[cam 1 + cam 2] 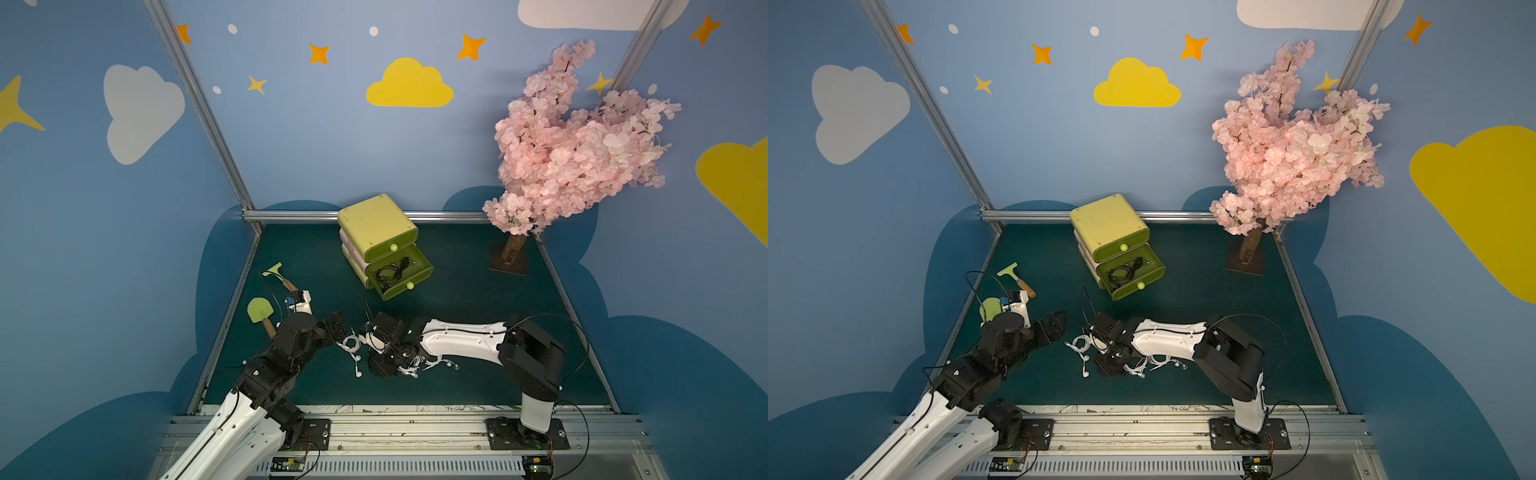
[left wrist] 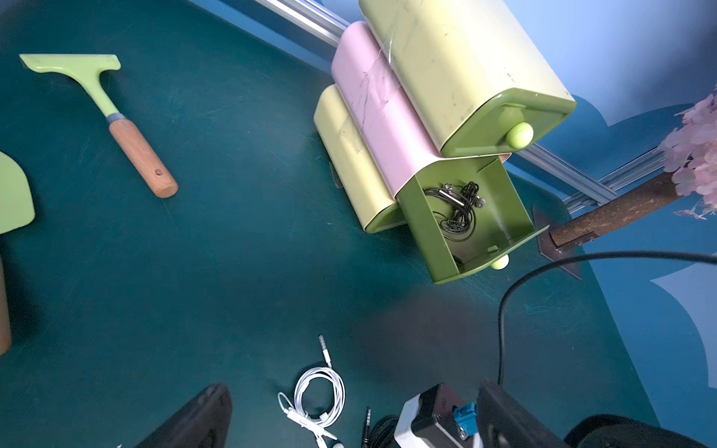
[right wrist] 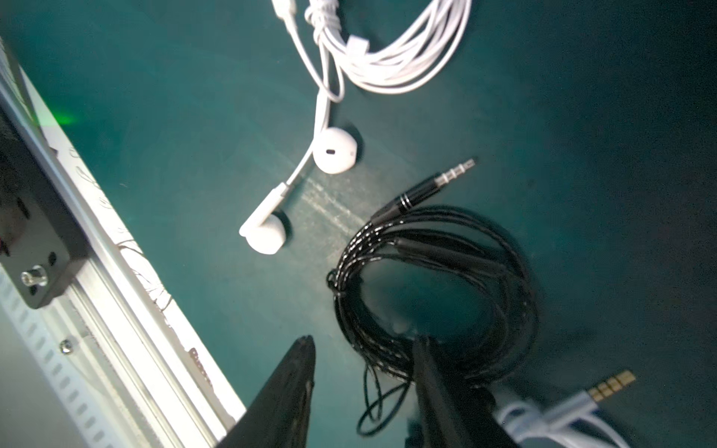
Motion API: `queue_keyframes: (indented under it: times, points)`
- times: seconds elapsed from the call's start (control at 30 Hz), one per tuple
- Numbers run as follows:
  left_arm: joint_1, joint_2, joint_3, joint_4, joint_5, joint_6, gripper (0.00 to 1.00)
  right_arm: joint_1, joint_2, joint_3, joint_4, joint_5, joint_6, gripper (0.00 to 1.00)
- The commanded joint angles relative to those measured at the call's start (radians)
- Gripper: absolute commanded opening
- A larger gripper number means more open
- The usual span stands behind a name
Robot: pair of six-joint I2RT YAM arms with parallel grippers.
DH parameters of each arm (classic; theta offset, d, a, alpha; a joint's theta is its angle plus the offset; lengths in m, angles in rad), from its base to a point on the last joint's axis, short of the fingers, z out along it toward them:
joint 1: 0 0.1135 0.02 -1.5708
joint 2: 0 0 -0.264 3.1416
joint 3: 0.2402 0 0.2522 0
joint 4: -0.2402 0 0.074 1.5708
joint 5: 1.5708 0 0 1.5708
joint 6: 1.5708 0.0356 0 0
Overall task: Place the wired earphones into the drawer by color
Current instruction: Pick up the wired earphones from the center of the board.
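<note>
Worktop (image 1: 478,303): matte dark teal mat, faintly scuffed, edged by ribbed aluminium rail.
Black earphones (image 3: 438,279): thin glossy cord, light-flecked, wound into a round coil with a metal-tipped plug poking out; lay flat on the worktop near the front rail (image 3: 97,291).
Right pincer (image 3: 364,345): stood tip-down over the coil's near side, jaws apart. One finger (image 3: 430,368) sat at the loop's inner edge, the other (image 3: 298,360) over bare mat outside it, with strands between and nothing clamped.
White earphones (image 3: 388,58): smooth cord in a loose bundle, two rounded buds trailing toward the black coil without touching it.
Second white bundle (image 3: 562,419): blurred, gold-banded plug, just beside the finger at the coil.
Left pincer (image 1: 336,326): gaped wide, held nothing, hovered just beside the white coil.
Drawer unit (image 1: 376,224): rounded plastic shells in yellow-green and pink, scratched; stood toward the back.
Open drawer (image 1: 424,272): middle tier, pulled out, glossy green walls, ball knob; held a tangle of black cord (image 2: 458,209).
Room: bare mat between the coils and the drawer front; scraper (image 2: 97,89) and spatula (image 1: 259,309) lay well apart, by the left edge.
</note>
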Motion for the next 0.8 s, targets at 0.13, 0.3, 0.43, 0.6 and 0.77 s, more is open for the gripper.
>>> queue_keyframes:
  times: [0.13,0.3,0.43,0.6,0.77]
  points:
    - [0.006,-0.010,-0.009,-0.007,-0.008,-0.001,1.00,0.007,0.040,0.039,-0.050,0.020,-0.019,0.42]
    - [0.008,-0.013,-0.009,-0.007,-0.010,-0.003,1.00,0.005,0.053,0.048,-0.060,0.015,-0.017,0.28]
    - [0.008,-0.016,-0.011,-0.007,-0.009,-0.005,1.00,0.005,0.049,0.051,-0.066,0.016,-0.016,0.20]
    - [0.008,-0.016,-0.015,-0.004,-0.006,-0.008,1.00,0.000,0.028,0.050,-0.077,0.014,-0.019,0.08]
    - [0.007,-0.018,-0.017,-0.004,-0.007,-0.009,1.00,-0.019,-0.013,0.049,-0.073,-0.025,-0.017,0.02]
